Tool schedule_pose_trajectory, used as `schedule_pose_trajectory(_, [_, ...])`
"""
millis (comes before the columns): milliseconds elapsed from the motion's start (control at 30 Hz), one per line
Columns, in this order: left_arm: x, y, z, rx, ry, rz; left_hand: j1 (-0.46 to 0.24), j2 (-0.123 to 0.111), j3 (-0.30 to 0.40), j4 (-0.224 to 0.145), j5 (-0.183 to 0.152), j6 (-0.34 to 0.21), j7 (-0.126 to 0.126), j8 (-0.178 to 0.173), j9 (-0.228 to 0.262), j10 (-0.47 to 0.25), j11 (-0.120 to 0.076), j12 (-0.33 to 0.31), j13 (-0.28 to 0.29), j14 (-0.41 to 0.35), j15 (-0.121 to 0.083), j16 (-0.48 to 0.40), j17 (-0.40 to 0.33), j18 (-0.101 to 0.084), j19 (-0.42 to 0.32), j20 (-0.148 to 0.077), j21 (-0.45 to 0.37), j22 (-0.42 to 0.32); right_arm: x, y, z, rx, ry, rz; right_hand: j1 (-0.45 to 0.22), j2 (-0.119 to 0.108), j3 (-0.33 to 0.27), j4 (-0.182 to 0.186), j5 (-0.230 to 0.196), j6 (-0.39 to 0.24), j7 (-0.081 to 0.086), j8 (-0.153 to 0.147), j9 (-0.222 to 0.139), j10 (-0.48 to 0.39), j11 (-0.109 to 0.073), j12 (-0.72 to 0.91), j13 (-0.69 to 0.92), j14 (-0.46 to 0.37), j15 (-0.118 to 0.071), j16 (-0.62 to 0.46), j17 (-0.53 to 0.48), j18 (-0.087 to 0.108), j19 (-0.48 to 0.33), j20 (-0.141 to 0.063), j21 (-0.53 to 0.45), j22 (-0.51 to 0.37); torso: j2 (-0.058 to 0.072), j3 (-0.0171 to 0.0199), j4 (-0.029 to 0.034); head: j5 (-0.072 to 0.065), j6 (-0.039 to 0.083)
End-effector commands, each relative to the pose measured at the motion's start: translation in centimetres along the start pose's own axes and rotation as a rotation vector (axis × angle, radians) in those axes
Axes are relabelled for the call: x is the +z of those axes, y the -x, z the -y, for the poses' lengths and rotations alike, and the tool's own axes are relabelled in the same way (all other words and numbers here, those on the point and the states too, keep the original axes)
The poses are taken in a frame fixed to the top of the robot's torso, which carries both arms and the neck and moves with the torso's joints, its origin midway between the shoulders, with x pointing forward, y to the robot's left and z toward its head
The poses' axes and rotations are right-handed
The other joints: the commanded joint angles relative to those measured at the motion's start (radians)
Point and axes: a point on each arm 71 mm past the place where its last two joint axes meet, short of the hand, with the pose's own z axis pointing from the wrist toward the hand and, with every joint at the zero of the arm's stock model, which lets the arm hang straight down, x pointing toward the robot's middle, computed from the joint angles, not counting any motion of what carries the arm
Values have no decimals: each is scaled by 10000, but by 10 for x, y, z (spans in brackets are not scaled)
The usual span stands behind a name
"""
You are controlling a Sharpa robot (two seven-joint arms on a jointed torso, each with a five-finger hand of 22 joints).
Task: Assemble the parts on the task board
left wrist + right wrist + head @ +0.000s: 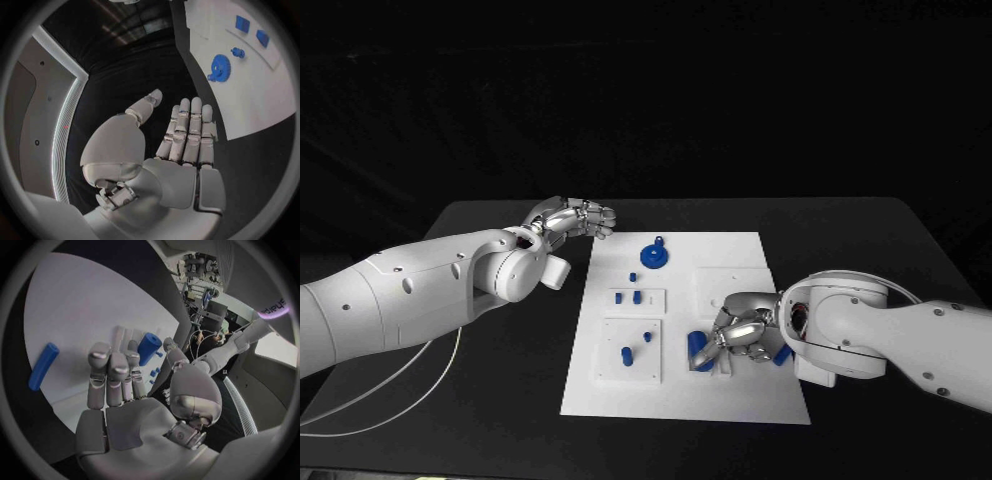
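Parts are lying scattered over the white board (733,400) in the head view, and the board is sitting in the middle of the black surface (877,230). A blue gear (653,259) is resting near the board's far end, two small pegs (630,296) are sitting in a raised plate just nearer than the gear, and a further pair of pieces (638,345) is lying in a second plate nearer still. The left robot hand (574,217) is hovering off the board's far left corner, over the bare surface, with its fingers curled loosely and nothing in them. The right robot hand (740,335) is reaching down over the board's near right part, its fingers hovering well above a blue cylinder (697,348). In the left wrist view, the left robot hand (181,145) is showing an empty palm with its fingers (187,125) held straight and close together and the thumb apart, while the gear (219,67) and a small peg (237,51) are lying on the board (250,115) beyond it. In the right wrist view, the right robot hand (125,395) is hanging over the board (81,305) with fingers (112,370) half bent; the cylinder (149,348) is standing beyond the fingertips, well below them, and a blue bar (42,366) is lying flat well to the side.
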Motion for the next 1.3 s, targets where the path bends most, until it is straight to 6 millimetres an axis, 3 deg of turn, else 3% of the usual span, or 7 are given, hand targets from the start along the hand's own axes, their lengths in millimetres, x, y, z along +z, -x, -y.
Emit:
schedule_pose_trajectory(33, [0,-2,1,-15,-56,-170,-100,-11,5,59,-45,-76,-23,43,-15,-60,-6,3,-16,-5,56,-56,13,166,28,55,-44,16,1,-8,-1,-312,133,-347,-9,63,-106,-2,-10,83,-28,-30,15,51,-60,-54,15,-28,-79,-59,17,677,-8,-62,4,9,-2,14,-1,-13,31])
schedule_pose_trajectory(233, [1,-3,1,-23,-48,-205,-101,-9,6,60,-45,-76,-23,44,-15,-62,-5,3,-16,-6,57,-61,18,166,27,56,-47,19,-3,-9,0,-315,221,-311,270,193,-161,5,-4,100,-34,-36,21,68,-66,-63,22,-21,-86,-63,25,677,12,-88,3,3,-1,9,-10,-25,28])
schedule_pose_trajectory(1300, [1,-2,0,-13,-26,-179,-111,-6,8,66,-47,-77,-23,46,-17,-64,-5,4,-18,-8,58,-75,34,165,26,58,-56,27,-16,1,2,-440,335,-330,397,218,-239,4,-4,103,-33,-57,17,76,-65,-80,27,-20,-87,-76,28,677,19,-98,-12,-10,3,11,0,-30,43])
